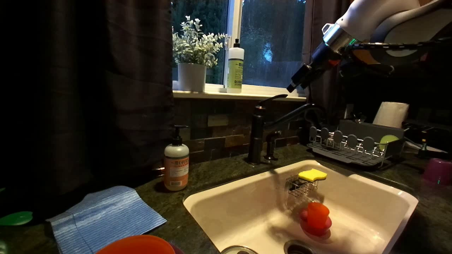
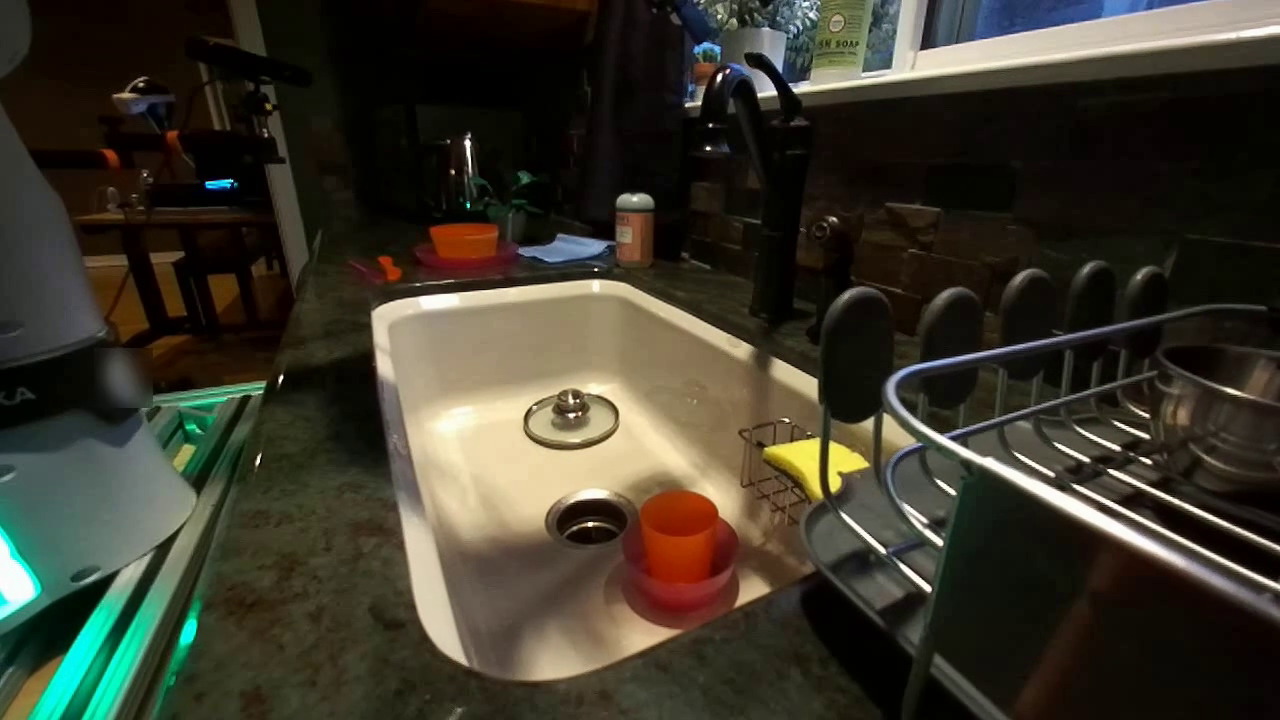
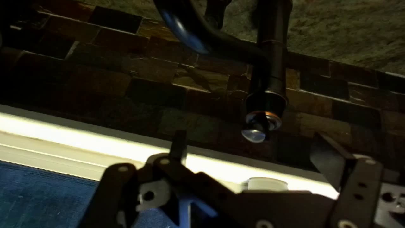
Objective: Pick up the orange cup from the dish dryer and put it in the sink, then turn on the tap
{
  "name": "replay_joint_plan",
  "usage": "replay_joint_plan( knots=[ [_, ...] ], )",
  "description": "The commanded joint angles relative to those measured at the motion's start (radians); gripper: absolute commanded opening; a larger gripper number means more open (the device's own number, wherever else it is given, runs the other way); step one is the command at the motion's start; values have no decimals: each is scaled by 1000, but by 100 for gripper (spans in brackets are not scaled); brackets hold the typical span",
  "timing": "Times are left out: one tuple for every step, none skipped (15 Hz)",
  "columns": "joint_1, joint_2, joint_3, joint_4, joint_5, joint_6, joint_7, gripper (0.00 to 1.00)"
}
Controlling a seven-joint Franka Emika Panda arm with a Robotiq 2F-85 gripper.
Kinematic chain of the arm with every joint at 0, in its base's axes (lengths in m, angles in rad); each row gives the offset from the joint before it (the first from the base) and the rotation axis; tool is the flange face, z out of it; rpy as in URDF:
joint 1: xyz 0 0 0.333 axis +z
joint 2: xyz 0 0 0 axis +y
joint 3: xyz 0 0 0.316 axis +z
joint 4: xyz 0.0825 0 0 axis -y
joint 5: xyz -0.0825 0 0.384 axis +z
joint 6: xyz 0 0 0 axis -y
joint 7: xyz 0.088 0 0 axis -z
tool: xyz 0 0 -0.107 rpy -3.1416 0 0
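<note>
Dark stone counter (image 2: 320, 540) stretches below a pale windowsill (image 1: 197, 94), and the cream-white sink (image 2: 480, 540) set into it fills much of the lower half in both exterior views. At centre right in an exterior view, the dish dryer (image 1: 369, 132) sits beside the sink. Left of it rises the tap (image 1: 257, 137), its spout (image 1: 289, 114) angled toward the dish dryer; whether the outlet clears the sink's rim cannot be told, so water could splash the counter. Slanting in from the upper right, the gripper (image 3: 248, 145) has its fingers (image 3: 329, 158) spread apart and carries nothing. Reaching too far could knock the dish soap bottle (image 1: 236, 72) off the windowsill. Right of the drain (image 2: 590, 525) in an exterior view, a reddish bowl (image 2: 680, 605) holds the orange cup (image 2: 680, 530), upright, so that part looks done; a strong stream could tip it. Smallest is the lever (image 3: 254, 135), mid-frame in the wrist view, in line with the gap between the fingers. At this tilt a finger might slip off its slim end, or push it sideways and turn the spout without starting the flow.
</note>
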Motion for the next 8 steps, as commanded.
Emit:
replay_joint_plan(
  knots=[
    [-39, -3, 50, -9, 175, 48, -112, 100],
    [-19, 0, 40, -7, 230, 51, -145, 100],
    [-2, 6, 30, -5, 280, 45, -174, 100],
    [4, 10, 28, 0, 318, 37, -194, 100],
    [8, 13, 26, 3, 353, 29, -212, 100],
    [25, 17, 16, 9, 391, 21, -237, 100],
    [22, 23, 19, 15, 414, 17, -248, 100],
    [19, 27, 23, 21, 431, 9, -259, 100]
  ],
)
